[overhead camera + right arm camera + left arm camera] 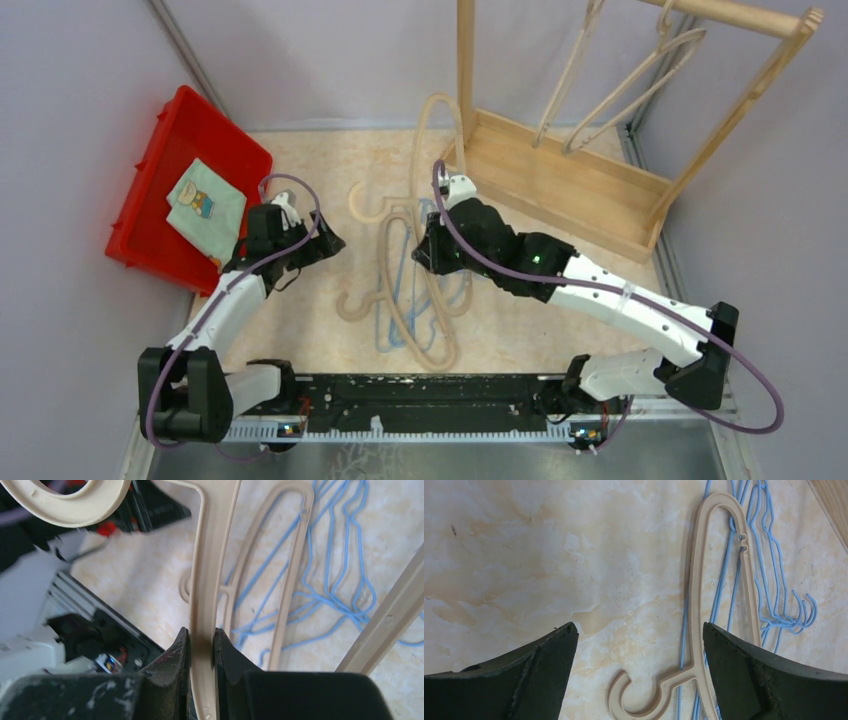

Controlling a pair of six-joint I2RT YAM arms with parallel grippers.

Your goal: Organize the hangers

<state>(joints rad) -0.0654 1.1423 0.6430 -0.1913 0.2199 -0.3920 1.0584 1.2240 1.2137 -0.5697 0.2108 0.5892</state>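
My right gripper is shut on the flat arm of a beige hanger, whose hook points toward the left arm. Below it, another beige hanger lies on the table across a tangle of light-blue wire hangers. My left gripper hangs open above the table, holding nothing. The lying beige hanger and the blue wire hangers show under its right finger. Up to three beige hangers hang on the rack's rail.
The tall wooden rack stands at the back right, right behind my right gripper. A red bin holding a folded cloth sits at the left, beside the left arm. Purple cables loop over both arms. Walls close in on both sides.
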